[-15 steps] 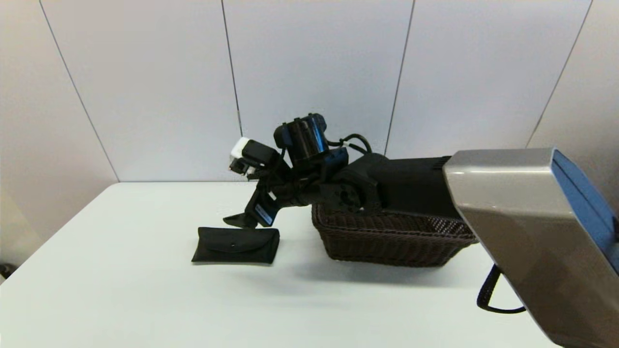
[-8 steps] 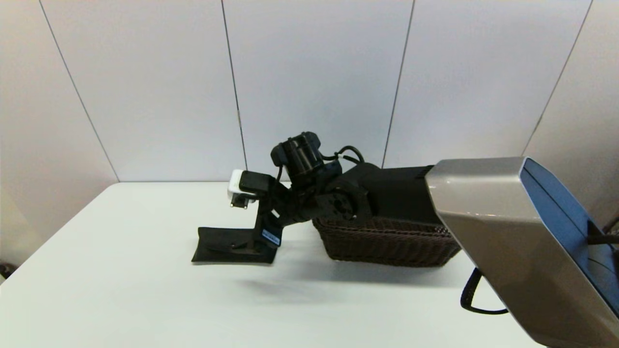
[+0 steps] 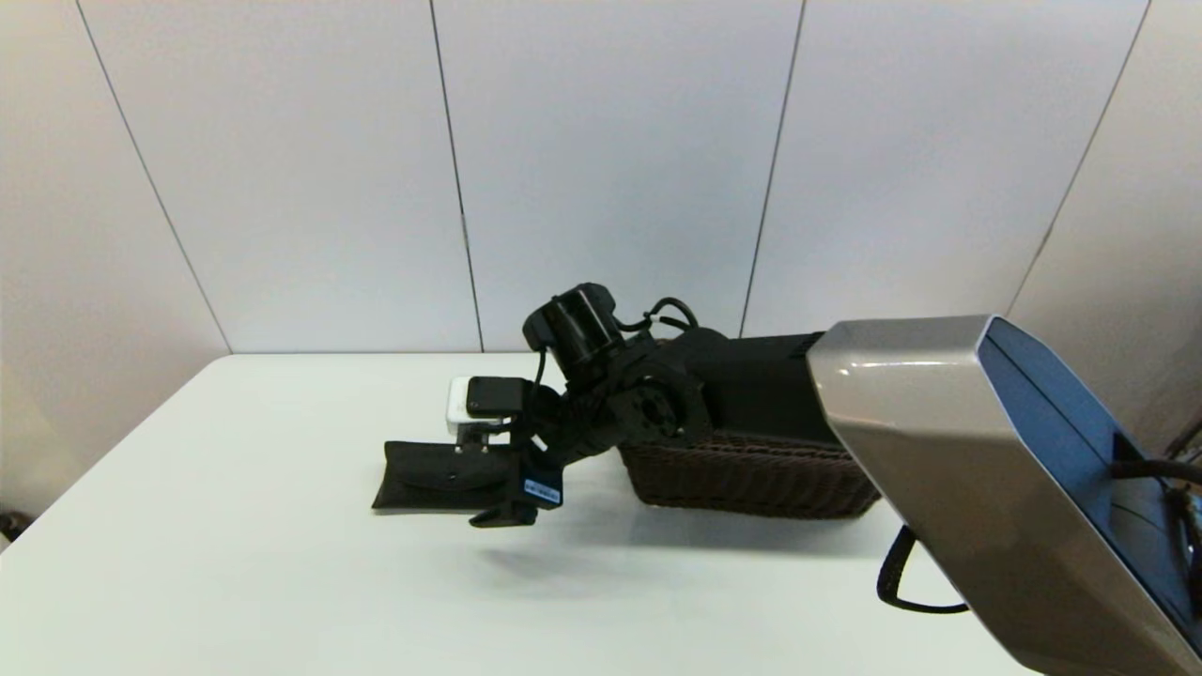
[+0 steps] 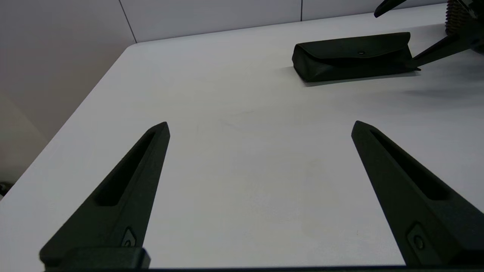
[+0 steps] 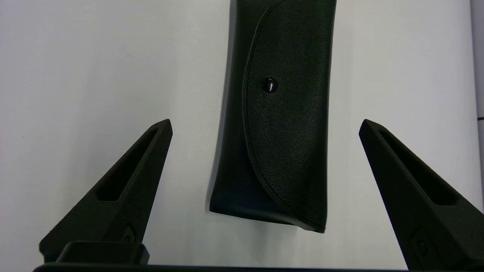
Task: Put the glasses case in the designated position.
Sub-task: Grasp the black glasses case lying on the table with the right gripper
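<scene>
Now the glasses case (image 5: 276,113) is seen flat on the tabletop (image 3: 235,563), beside the basket (image 3: 751,474); right gripper (image 5: 264,124) fingers spread wide astride it. Descent should be centred before closing. Left gripper (image 4: 261,126), wide open, is parked.

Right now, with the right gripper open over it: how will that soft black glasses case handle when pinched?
The soft black glasses case lies flat, so it is unlikely to roll or tip. Its grained, leather-like skin probably grips well. The right gripper straddles its width with open fingers; the pouch may dent, and it looks light.
</scene>
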Robot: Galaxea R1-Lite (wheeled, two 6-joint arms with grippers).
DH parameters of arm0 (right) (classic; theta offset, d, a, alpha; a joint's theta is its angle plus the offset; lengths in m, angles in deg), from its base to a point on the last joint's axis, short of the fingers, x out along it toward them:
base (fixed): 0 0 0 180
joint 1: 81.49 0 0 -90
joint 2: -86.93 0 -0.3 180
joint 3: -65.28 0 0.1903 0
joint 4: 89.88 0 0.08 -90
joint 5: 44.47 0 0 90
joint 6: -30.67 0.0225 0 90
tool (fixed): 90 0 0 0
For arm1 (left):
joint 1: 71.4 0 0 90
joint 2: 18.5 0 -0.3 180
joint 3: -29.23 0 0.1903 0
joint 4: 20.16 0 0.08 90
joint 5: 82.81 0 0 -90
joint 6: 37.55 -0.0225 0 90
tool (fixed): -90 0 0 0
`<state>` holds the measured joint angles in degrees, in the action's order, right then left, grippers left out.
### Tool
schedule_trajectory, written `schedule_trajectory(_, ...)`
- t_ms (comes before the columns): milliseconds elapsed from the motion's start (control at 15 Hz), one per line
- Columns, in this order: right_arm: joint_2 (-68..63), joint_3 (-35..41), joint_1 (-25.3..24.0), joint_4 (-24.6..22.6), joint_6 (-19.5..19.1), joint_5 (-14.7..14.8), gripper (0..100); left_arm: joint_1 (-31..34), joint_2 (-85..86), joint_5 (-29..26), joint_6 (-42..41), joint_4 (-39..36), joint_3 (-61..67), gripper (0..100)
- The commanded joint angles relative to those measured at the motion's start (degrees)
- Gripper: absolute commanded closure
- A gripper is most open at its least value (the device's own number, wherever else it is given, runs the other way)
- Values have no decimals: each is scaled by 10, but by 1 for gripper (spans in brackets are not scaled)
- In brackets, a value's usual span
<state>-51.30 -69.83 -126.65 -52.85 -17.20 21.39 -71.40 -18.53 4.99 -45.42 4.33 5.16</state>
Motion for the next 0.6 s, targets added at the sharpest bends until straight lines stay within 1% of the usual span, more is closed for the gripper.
schedule_trajectory(67, -6, -1, 1, 0, 18, -1, 0, 0, -1, 1, 0, 0, 0, 0)
schedule_trajectory(200, -6, -1, -4, 0, 69, 11, 0, 0, -1, 0, -1, 0, 1, 0)
schedule_trajectory(267, -6, -1, -4, 0, 81, 18, 0, 0, -1, 1, -1, 0, 0, 0)
schedule_trajectory(400, -9, -1, -4, 0, 88, 19, 0, 0, -1, 1, -1, 0, 0, 0)
schedule_trajectory(600, -19, -1, -3, -4, 110, 19, 0, 0, -1, 0, 0, 0, 1, 0)
